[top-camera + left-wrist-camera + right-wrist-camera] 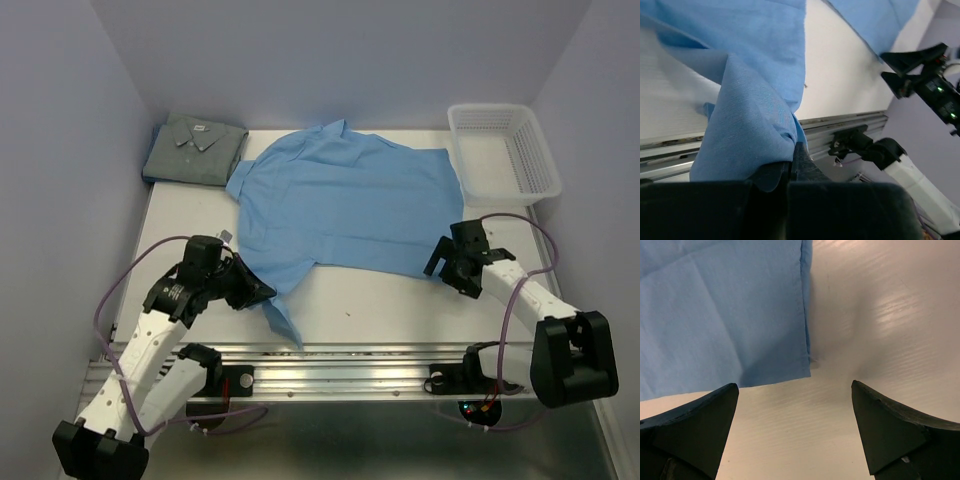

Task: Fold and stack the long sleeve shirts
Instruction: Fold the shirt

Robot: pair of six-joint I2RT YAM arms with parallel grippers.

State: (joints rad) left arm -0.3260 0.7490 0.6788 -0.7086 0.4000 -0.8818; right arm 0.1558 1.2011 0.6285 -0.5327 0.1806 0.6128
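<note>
The light sky-blue shirt [340,205] lies spread on the table's middle, collar toward the left. One sleeve trails to the front edge at the left. My left gripper [262,290] is shut on that sleeve's cloth [750,120], which bunches up between the fingers. My right gripper [447,270] is open and empty, hovering just off the shirt's near right hem corner [802,367]. The grey-blue shirt [195,150], folded with its white neck label up, lies at the back left corner.
A white mesh basket [505,150] stands at the back right. A metal rail [340,365] runs along the table's front edge. Purple walls close in the left, right and back.
</note>
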